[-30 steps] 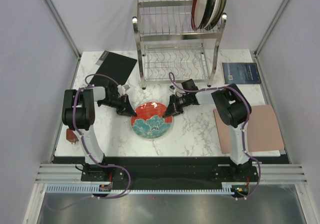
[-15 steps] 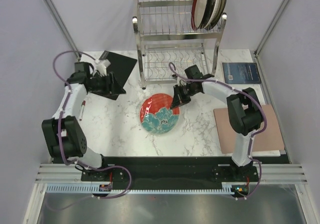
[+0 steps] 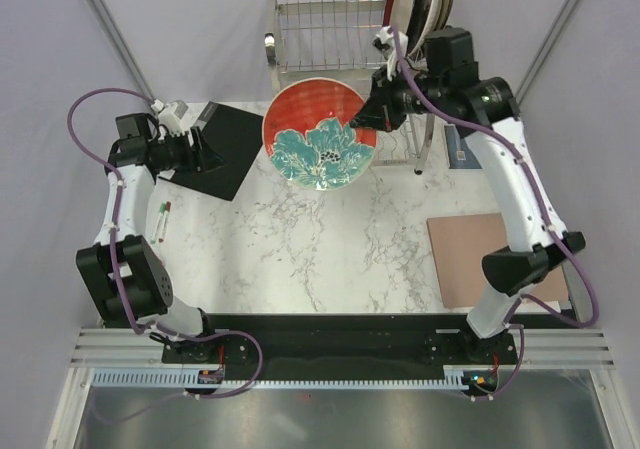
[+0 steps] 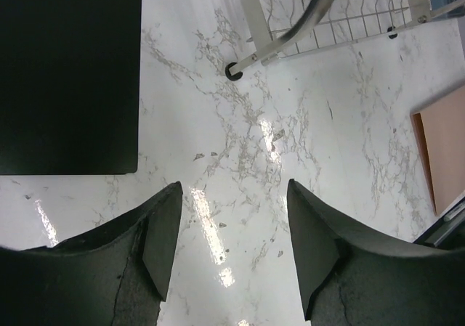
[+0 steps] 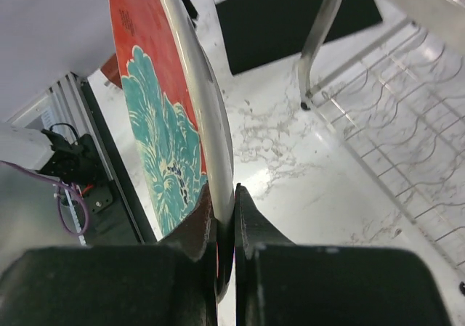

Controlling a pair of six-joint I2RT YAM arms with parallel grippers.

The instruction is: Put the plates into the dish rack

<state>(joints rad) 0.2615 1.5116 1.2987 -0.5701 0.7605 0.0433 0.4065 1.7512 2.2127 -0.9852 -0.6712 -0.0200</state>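
Near the tabletop's back-left corner the left gripper (image 3: 205,152) hangs by a black mat (image 3: 240,149), its 2 fingers spread, nothing between them. At the back edge the red plate (image 3: 320,134) is up off the tabletop, tilted before the rack (image 3: 272,47), its right rim pinched by the right gripper (image 3: 378,112). Other plates (image 3: 425,4) stand in the rack's top tier, right end. A pink mat (image 3: 500,259) lies at the right edge.

Bright, even overhead light leaves white glare streaks on the marble table (image 4: 341,108) between and just ahead of the left gripper (image 4: 234,192) fingers (image 4: 156,246), whose dark near edges look slightly blurred.
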